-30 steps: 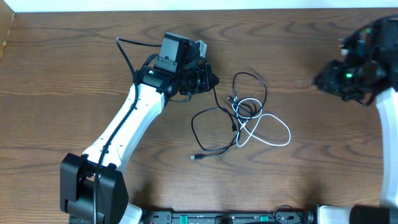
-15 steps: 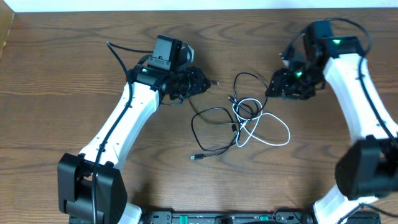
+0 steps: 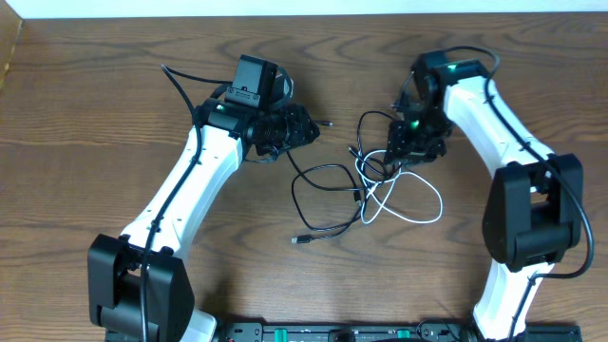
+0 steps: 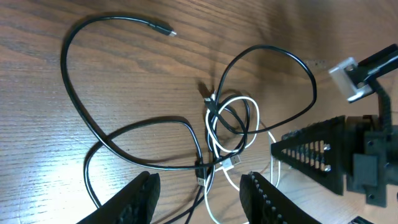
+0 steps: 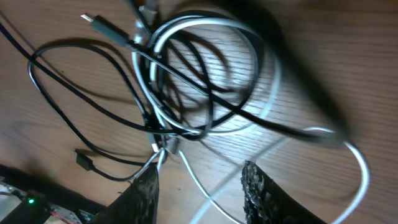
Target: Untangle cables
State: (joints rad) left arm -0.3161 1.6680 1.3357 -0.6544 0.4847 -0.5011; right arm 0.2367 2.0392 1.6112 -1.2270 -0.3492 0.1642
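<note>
White cable point(image 5: 205, 22) and black cable point(image 4: 64, 62) lie knotted on the table point(image 3: 95, 95); your right hand point(image 5: 200, 173) hovers over the knot point(image 3: 370, 180), held apart, likely to pick a strand, left hand point(image 4: 199, 180) gaping just beside it.

Overhead's evenly lit and sharp. Right wrist view is dim, with motion smear up right of the white cable point(image 5: 205, 20).
</note>
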